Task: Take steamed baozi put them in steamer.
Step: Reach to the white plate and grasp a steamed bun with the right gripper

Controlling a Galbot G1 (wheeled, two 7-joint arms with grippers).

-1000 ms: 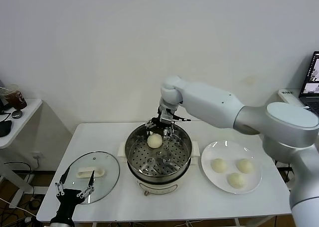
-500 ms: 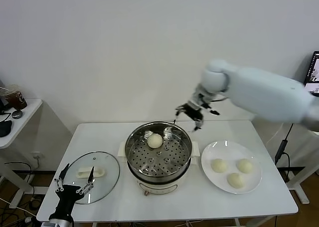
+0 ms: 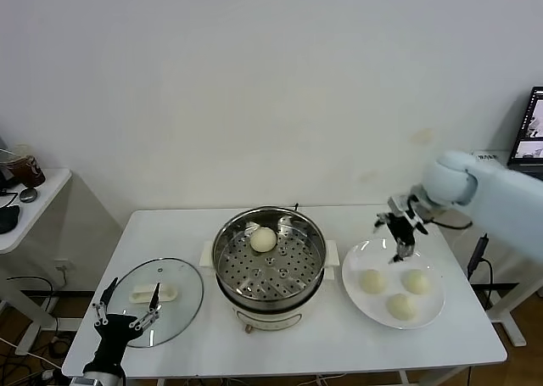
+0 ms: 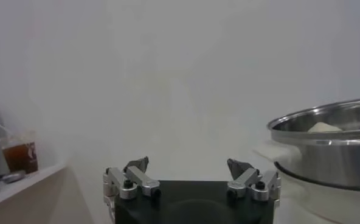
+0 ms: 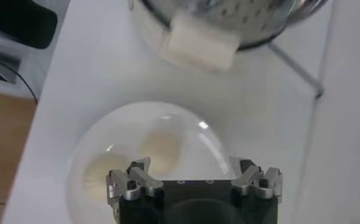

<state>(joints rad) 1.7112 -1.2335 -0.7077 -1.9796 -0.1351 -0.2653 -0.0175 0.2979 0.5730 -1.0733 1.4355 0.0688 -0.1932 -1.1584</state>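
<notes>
The steamer (image 3: 270, 263) stands mid-table with one steamed baozi (image 3: 263, 239) resting on its perforated tray. Three more baozi (image 3: 371, 281) (image 3: 416, 281) (image 3: 402, 306) lie on the white plate (image 3: 361, 259) to its right. Above the plate's far edge hovers my right gripper (image 3: 399, 233), open and empty. The right wrist view looks past that gripper (image 5: 191, 164) down at the plate (image 5: 186, 122), with two baozi (image 5: 160, 151) (image 5: 98, 176) below and the steamer (image 5: 228, 15) beyond. My left gripper (image 3: 127, 314) waits open at the near left; it (image 4: 188, 165) faces the back wall.
A round glass lid (image 3: 157, 294) with a white handle lies on the table's left, just beyond the left gripper. A side table with a cup (image 3: 25, 167) stands at far left. A laptop (image 3: 530, 131) sits at far right.
My right arm has swung from over the steamer to the right and now hangs over the plate, leaving one baozi in the steamer. The left arm has stayed put.
</notes>
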